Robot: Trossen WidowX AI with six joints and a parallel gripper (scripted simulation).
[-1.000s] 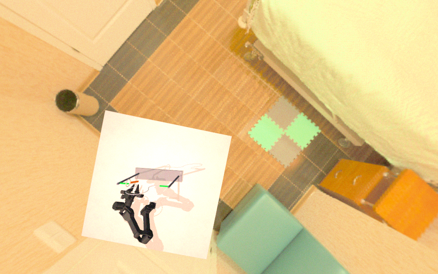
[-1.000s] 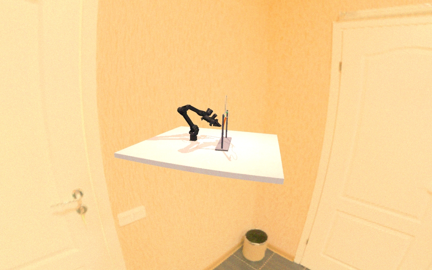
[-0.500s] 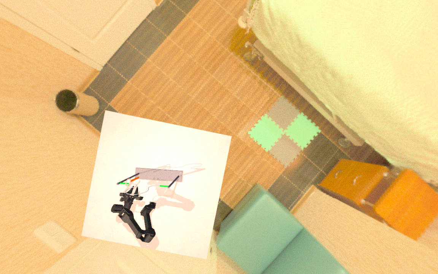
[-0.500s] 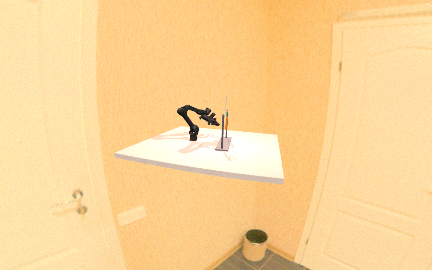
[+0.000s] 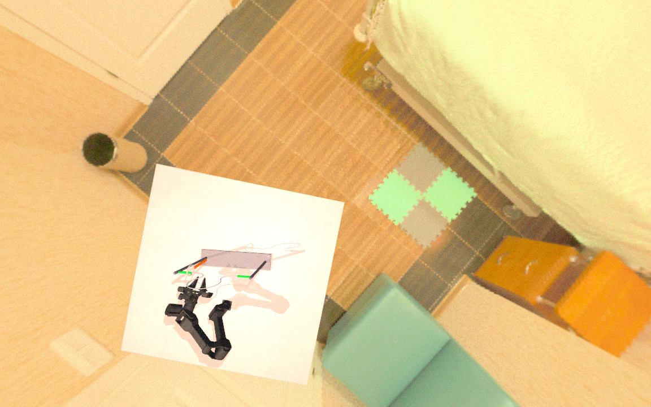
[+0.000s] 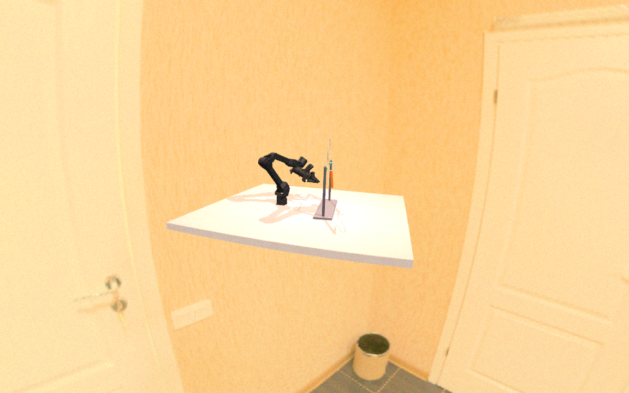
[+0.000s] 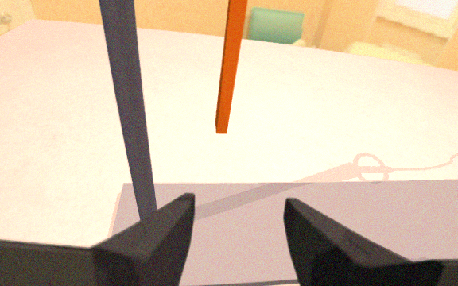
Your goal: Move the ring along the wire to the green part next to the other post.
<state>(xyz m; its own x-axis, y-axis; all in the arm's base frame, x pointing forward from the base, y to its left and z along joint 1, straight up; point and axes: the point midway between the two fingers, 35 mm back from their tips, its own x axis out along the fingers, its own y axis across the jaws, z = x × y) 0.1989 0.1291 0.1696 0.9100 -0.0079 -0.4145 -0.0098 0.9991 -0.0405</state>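
Observation:
The orange handle (image 5: 200, 263) (image 6: 331, 178) (image 7: 230, 71) hangs down beside the left post (image 5: 189, 266) (image 7: 127, 91) of the top view. The thin ring (image 6: 335, 166) at its top is around the wire near the left green part (image 5: 184, 272), faint in the top view and out of the wrist view. The other green part (image 5: 243, 276) adjoins the right post (image 5: 258, 269). The grey wire (image 6: 328, 149) rises between them. My gripper (image 5: 200, 279) (image 6: 318, 181) (image 7: 239, 205) is open and empty, on the arm's side of the handle and apart from it.
The posts stand on a grey base plate (image 5: 237, 259) (image 7: 233, 246) on the white table (image 5: 267, 212) (image 6: 238, 224). Shadows of the ring, handle and wire fall across the plate and table. A waste bin (image 5: 130, 155) (image 6: 370, 364) stands on the floor beyond the table.

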